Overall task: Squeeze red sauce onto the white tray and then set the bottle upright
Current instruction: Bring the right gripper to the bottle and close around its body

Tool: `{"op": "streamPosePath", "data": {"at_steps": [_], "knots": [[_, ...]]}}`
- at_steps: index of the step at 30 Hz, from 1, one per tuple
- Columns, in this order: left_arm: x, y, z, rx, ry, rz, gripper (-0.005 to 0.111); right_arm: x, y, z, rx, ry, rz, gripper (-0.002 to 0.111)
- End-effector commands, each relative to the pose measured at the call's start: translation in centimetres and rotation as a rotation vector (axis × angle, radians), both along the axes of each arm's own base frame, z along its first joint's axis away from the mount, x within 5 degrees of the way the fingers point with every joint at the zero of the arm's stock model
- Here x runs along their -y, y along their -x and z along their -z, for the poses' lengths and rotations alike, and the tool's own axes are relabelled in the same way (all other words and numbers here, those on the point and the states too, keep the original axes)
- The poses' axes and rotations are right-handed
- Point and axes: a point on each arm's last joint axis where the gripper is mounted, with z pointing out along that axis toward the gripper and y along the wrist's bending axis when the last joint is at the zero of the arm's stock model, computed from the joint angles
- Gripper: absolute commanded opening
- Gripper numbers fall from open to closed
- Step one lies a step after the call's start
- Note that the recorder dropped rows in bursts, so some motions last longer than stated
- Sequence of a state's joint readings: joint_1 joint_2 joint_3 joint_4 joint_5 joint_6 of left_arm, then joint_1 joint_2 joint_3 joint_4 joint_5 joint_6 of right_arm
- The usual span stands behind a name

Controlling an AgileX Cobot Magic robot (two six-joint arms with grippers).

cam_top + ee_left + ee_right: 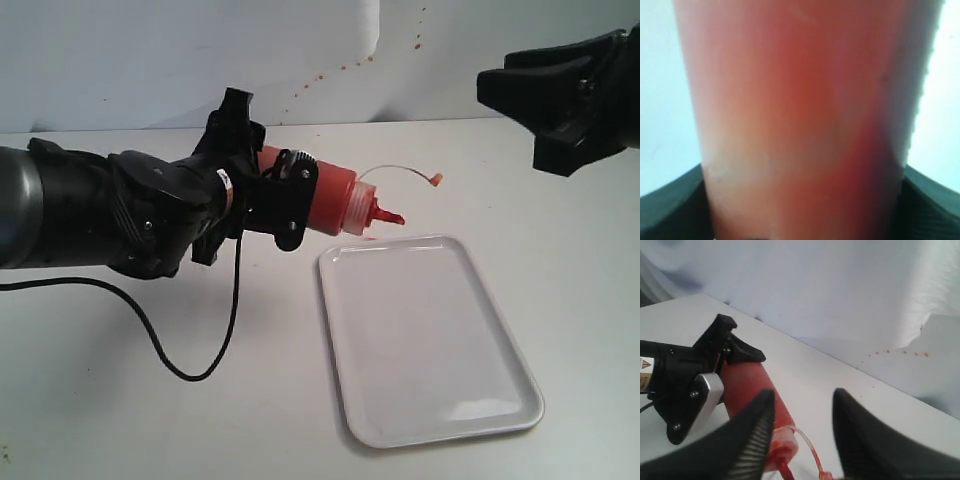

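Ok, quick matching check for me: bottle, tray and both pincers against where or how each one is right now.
Things:
1. bottle
2. tray
3. left pincer
4. right pincer

States:
A. lying flat on the table
B. in the air, tipped on its side
C. clamped on the bottle
D. raised, open, holding nothing

Pairs: 1-B, 2-A, 3-C, 4-D

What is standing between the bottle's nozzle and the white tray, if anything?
Nothing visible. The left gripper holds the bottle tilted, its nozzle in open air near the white tray's far corner. The tethered tip cap hangs off to the side, clear of the path.
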State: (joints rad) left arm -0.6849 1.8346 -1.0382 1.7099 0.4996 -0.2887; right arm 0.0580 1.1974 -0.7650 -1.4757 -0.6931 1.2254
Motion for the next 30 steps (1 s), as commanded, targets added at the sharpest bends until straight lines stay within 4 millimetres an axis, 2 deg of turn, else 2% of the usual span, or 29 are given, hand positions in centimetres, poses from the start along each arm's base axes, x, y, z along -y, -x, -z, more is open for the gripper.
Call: {"op": "streamPosePath", "data": {"at_steps": [1,3,4,8,13,20,23,30], "knots": [[0.7,0.5,-1.2,0.040,-0.037,-0.001,0.000,-1.0,-0.5,1.1,-0.009,0.007,-0.120,0.075],[0.8,0.8,-1.4,0.059,-0.071,0.006,0.000,-2.0,-1.1,3.3,-0.064,0.093,-0.196,0.092],[0.8,0.8,-1.6,0.065,-0.085,0.013,0.000,-2.6,-1.2,4.0,-0.081,0.120,-0.228,0.094],[0.7,1.0,-2.4,0.086,-0.082,0.011,0.000,-5.0,-1.2,6.1,-0.127,0.157,-0.337,0.095],[0.6,1.1,-2.6,0.096,-0.116,0.032,0.000,-7.4,-0.4,6.8,-0.084,0.224,-0.435,0.094],[0.8,1.2,-2.5,0.085,-0.122,0.057,0.000,-7.1,-1.1,7.3,-0.076,0.299,-0.338,0.094],[0.9,1.6,-1.8,0.069,-0.178,0.108,0.000,-7.0,-1.2,7.3,-0.061,0.321,-0.326,0.094],[2.3,2.8,-1.6,0.071,-0.218,0.186,0.000,-7.0,-1.2,7.4,-0.046,0.337,-0.335,0.094]]}}
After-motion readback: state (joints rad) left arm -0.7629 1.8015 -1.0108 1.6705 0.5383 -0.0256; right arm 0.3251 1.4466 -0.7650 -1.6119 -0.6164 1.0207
